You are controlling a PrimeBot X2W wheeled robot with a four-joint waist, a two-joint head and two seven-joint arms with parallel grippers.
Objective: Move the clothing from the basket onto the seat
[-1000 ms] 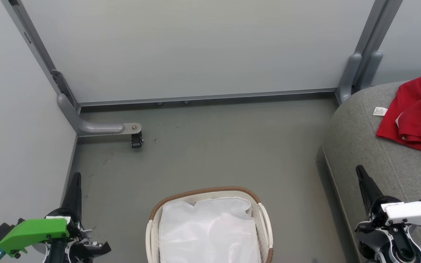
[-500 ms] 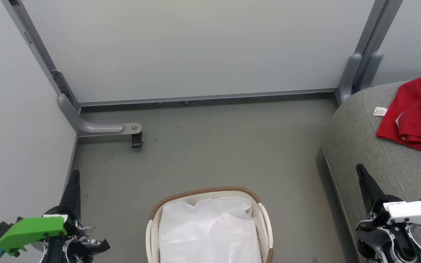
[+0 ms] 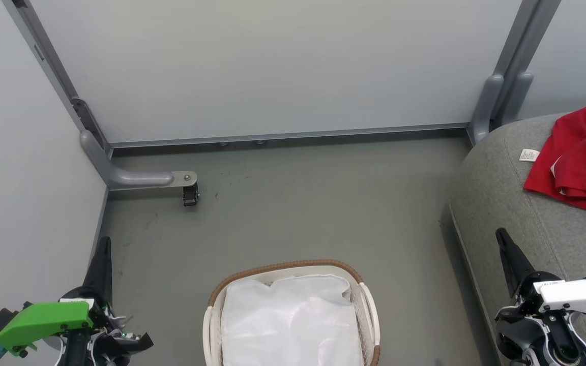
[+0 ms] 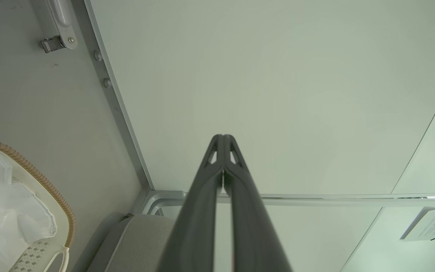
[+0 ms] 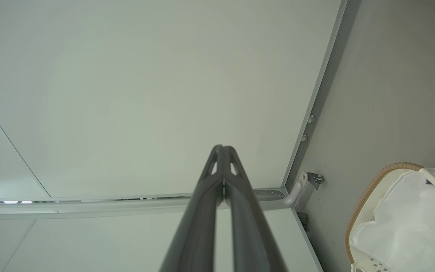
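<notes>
We had the clothing (image 3: 575, 168) lying on the seat (image 3: 511, 218); basket (image 3: 283, 265) on floor (image 3: 298, 203) w/ white liner (image 3: 293, 317) inside. L gripper (image 3: 104, 242) & R gripper (image 3: 500, 234): jaws pressed together.

Grey floor (image 3: 298, 203) bounded by pale partition panels (image 3: 272, 66), grey metal posts (image 3: 522, 51) set at the corners, curved foot (image 3: 135, 178) fitted with a black caster (image 3: 190, 195), white liner sheet (image 3: 293, 320) crumpled, small notice (image 4: 427, 223) fixed to a panel
</notes>
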